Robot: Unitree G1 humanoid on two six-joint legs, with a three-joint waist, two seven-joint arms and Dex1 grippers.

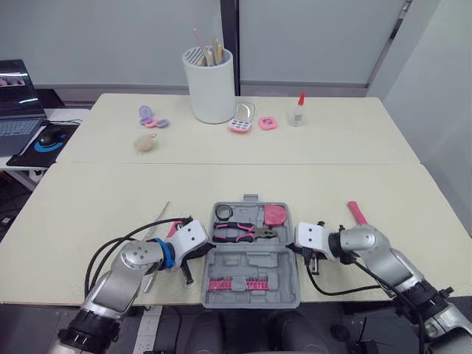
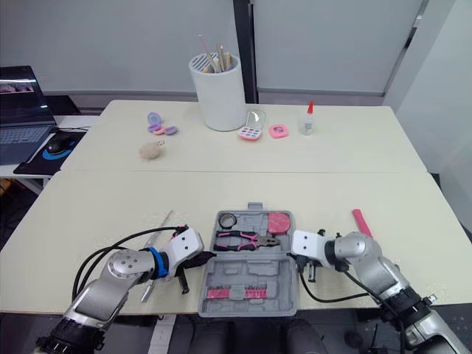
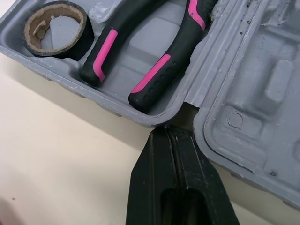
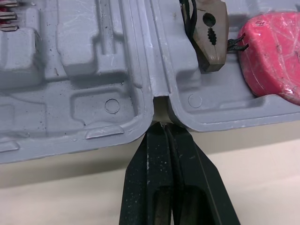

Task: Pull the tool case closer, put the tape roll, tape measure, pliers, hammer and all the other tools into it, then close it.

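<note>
cream desk [image 1: 332,184], head views read left to right.

- far left, on a side table: laptop [image 1: 18,103], mouse [image 1: 50,137] on a dark pad.
- back row on the desk: purple pieces [image 1: 151,116], beige ball [image 1: 144,144], white cup [image 1: 210,85] with sticks in it, pink palette [image 1: 241,122], pink compact [image 1: 268,123], glue bottle [image 1: 297,110].
- front left: thin metal tool [image 1: 161,221] lies on the desk, partly under the left arm.
- left gripper [image 3: 164,136]: fingers pressed together, nothing between them. tips sit at the hinge notch on the left side of the tool case [image 1: 254,258]. cannot tell whether they touch it or stop just short.
- tool case: front centre of the desk, near the front edge, open and lying flat. the far half holds the tape roll [image 1: 223,213] in its left corner, the pliers [image 1: 240,232] across the middle with handles to the left, and the pink tape measure [image 1: 275,214] in its right corner. the near half holds a row of pink bits [image 1: 237,284].
- right gripper [image 4: 165,131]: fingers pressed together, empty. tips sit at the hinge notch on the right side of the case, just below the plier head.
- behind that arm: pink-handled tool [image 1: 357,213] on the desk, outside the case. its head is hidden.
</note>
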